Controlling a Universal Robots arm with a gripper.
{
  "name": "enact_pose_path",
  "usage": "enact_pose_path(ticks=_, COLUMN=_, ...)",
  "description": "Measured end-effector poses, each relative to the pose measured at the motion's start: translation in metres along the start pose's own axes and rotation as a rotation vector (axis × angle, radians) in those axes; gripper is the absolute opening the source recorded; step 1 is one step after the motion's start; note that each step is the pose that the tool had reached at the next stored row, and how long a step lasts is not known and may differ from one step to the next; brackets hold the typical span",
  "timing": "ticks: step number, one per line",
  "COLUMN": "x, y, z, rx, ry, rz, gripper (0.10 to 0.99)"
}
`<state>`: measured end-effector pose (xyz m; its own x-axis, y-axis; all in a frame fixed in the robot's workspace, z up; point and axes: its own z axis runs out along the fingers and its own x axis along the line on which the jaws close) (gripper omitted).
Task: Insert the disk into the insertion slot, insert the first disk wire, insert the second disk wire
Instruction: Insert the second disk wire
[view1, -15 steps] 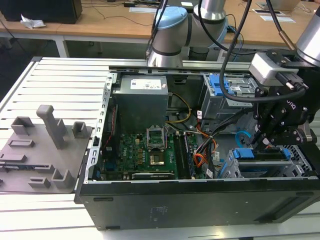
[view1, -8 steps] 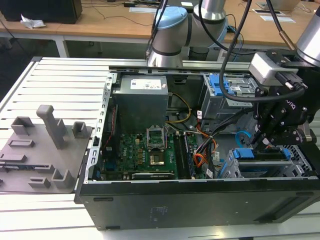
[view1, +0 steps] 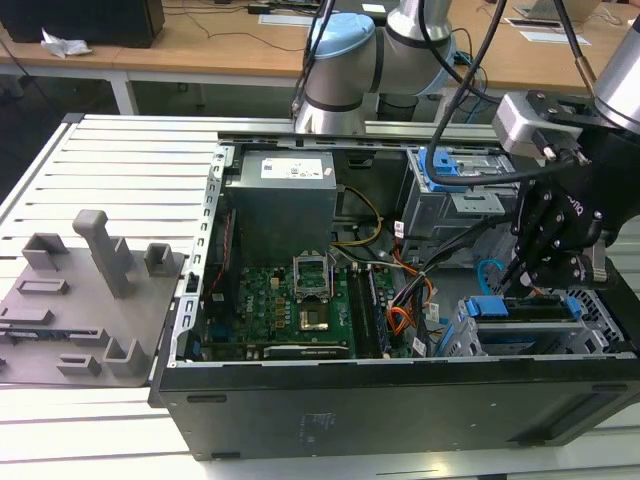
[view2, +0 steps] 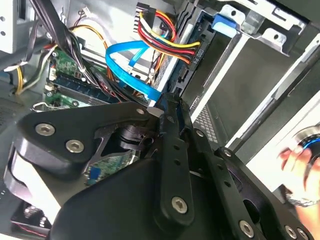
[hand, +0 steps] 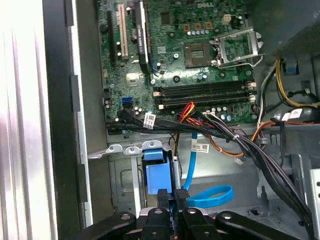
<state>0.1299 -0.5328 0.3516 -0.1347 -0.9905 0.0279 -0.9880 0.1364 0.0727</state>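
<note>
1. White slatted metal table (view1: 120, 150): carries a black sheet-metal computer case (view1: 400, 400), lying with its open side up. A grey moulded fixture (view1: 100, 290) sits at the case's 9 o'clock in the exterior view.
2. Case contents, exterior view:
   - a grey box-shaped power supply (view1: 280, 200) at 10 o'clock;
   - a green motherboard (view1: 270, 300) at 7 o'clock;
   - a taller grey drive cage with a blue latch (view1: 450, 185) at 2 o'clock;
   - a light-grey perforated sheet-metal cage forming the insertion slot (view1: 465, 340) at 4 o'clock.
3. Insertion slot contents: the flat rectangular disk in its bright blue plastic carrier (view1: 490, 307) lies in the bay. Its long axis runs 9 to 3 o'clock in the exterior view. In the first wrist view the carrier's blue end (hand: 156, 175) points toward the motherboard (hand: 200, 60).
4. Black two-finger gripper (view1: 522, 285): stands over the 9 o'clock end of the slot, just beside the carrier's blue end (hand: 172, 195). The jaws are narrow, nearly together, pinching the end of the cable in item 5.
5. Thin flat light-blue cable (hand: 212, 196): curves in a loop near the carrier. In the second wrist view it arches (view2: 125, 60) down into the fingertips (view2: 162, 107). Its plug is hidden by the fingers.
6. Orange, red and yellow wire bundle (view2: 165, 37): lies just beside the cable's arch.
</note>
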Motion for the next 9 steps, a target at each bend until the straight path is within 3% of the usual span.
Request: enact_pose_path(ticks=9, x=0.0, y=-0.0001, z=0.0001, rx=-0.004, ry=-0.0095, rz=0.13, gripper=0.165)
